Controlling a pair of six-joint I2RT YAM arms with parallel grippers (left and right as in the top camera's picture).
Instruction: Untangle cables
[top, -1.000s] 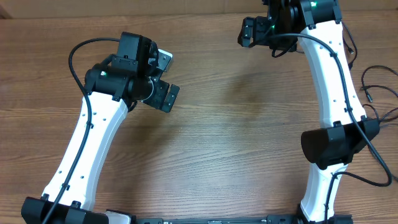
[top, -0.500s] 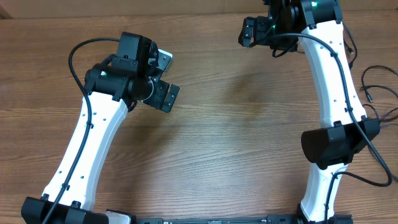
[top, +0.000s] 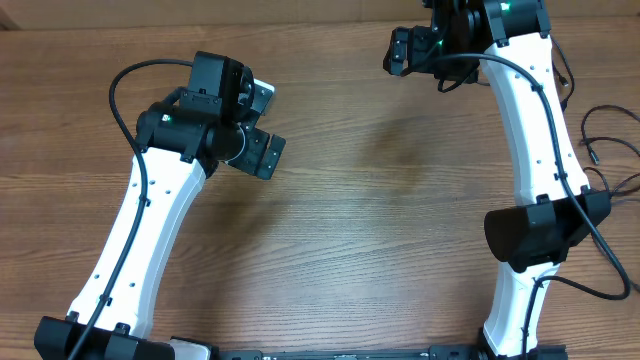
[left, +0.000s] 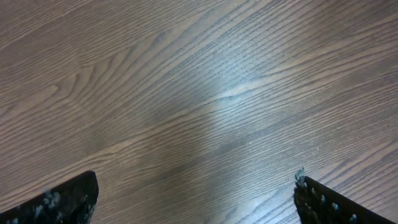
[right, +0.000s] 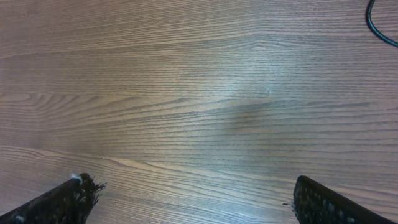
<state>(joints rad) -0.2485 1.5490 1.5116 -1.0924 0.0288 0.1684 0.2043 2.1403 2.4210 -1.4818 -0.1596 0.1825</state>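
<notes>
Overhead view: bright, even light from above, sharp all over, grain of the table (top: 330, 250) crisp. One soft, faint shadow patch at upper centre. White arm shells bright, not blown out. No edge distortion seen.

Left wrist view: dimmer, greyer. Pale glare streak just right of centre, broad soft shadow band below it. Left gripper (left: 196, 186) fingers in the lower corners are near-black with slightly soft edges.

Right wrist view: same dim tone, mild sheen mid-frame, faint shadow smudge at centre. Right gripper (right: 193, 186) fingers dark and fuzzy in the lower corners.
</notes>
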